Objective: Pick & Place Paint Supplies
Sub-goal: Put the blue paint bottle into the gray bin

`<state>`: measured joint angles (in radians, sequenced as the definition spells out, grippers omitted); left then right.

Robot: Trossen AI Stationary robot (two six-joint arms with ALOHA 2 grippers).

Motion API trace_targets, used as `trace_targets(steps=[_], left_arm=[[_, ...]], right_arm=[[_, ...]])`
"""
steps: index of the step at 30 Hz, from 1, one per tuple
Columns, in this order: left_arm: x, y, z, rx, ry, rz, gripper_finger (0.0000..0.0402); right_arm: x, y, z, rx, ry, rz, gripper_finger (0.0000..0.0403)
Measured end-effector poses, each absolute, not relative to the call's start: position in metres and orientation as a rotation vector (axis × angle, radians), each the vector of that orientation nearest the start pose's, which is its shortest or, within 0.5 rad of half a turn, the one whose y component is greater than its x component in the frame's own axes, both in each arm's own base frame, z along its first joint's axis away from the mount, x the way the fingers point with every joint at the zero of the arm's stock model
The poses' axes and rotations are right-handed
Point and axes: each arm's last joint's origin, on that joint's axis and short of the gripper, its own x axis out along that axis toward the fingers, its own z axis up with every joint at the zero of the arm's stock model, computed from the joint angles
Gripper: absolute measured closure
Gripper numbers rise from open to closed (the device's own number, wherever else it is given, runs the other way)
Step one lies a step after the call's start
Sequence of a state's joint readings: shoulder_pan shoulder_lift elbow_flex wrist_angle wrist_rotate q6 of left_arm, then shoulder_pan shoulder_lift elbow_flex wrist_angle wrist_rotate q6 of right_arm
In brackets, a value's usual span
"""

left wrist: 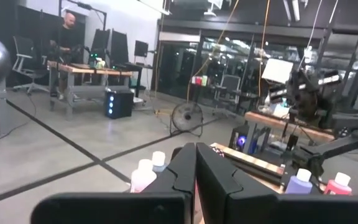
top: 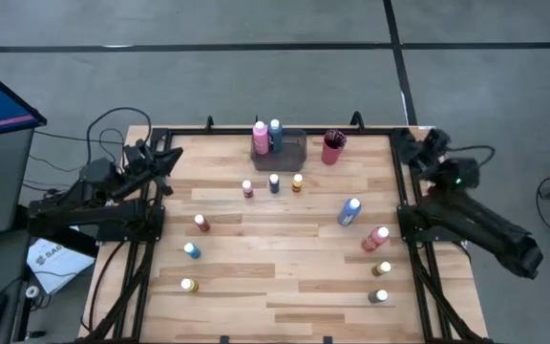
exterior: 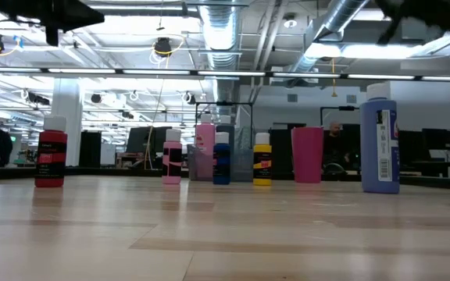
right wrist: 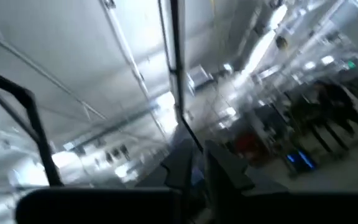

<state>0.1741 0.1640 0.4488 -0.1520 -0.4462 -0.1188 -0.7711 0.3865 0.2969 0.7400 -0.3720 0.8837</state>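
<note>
In the high view several small paint bottles stand upright across the wooden table: pink (top: 247,188), dark blue (top: 274,182) and yellow (top: 298,182) in a row, red (top: 201,223), blue (top: 191,250) and yellow (top: 189,285) at the left. A large lavender bottle (top: 349,211) and a large pink one (top: 374,239) are at the right. Two tall bottles (top: 261,139) stand in the grey tray (top: 294,153). Brushes stick out of the red cup (top: 332,148). My left gripper (top: 170,156) (left wrist: 195,163) is shut above the far left corner. My right gripper (top: 407,143) (right wrist: 197,163) is slightly open above the far right corner.
Two more small bottles (top: 381,269) (top: 378,296) stand near the right edge. The low view shows the row of pink (exterior: 172,162), dark blue (exterior: 222,158) and yellow (exterior: 262,159) bottles before the tray, with bare wood in front. Cables and a monitor lie off the table's left side.
</note>
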Motion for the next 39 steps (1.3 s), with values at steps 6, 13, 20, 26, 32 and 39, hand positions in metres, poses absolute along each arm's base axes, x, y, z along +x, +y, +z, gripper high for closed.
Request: trace_targets(steps=[6, 13, 20, 26, 32, 39], left_arm=[[0.062, 0.024, 0.275, -0.136, -0.192, 0.63, 0.0401], [0.061, 0.024, 0.27, -0.131, -0.192, 0.631, 0.04], [0.061, 0.024, 0.27, -0.129, -0.19, 0.631, 0.0399], [0.061, 0.024, 0.27, -0.128, -0.188, 0.631, 0.0399], [0.061, 0.024, 0.27, -0.121, -0.185, 0.632, 0.0399], [0.062, 0.024, 0.269, -0.12, -0.183, 0.632, 0.0399]], right_arm=[[0.109, -0.066, 0.346, 0.574, 0.086, -0.284, 0.0292], [0.14, -0.059, 0.354, 0.707, 0.826, -0.398, 0.0237], [0.186, -0.044, 0.331, 0.706, 1.214, -0.343, 0.0236], [0.208, -0.03, 0.313, 0.605, 1.355, -0.313, 0.0249], [0.21, -0.02, 0.312, 0.476, 1.359, -0.349, 0.0254], [0.211, -0.018, 0.311, 0.442, 1.37, -0.326, 0.0209]])
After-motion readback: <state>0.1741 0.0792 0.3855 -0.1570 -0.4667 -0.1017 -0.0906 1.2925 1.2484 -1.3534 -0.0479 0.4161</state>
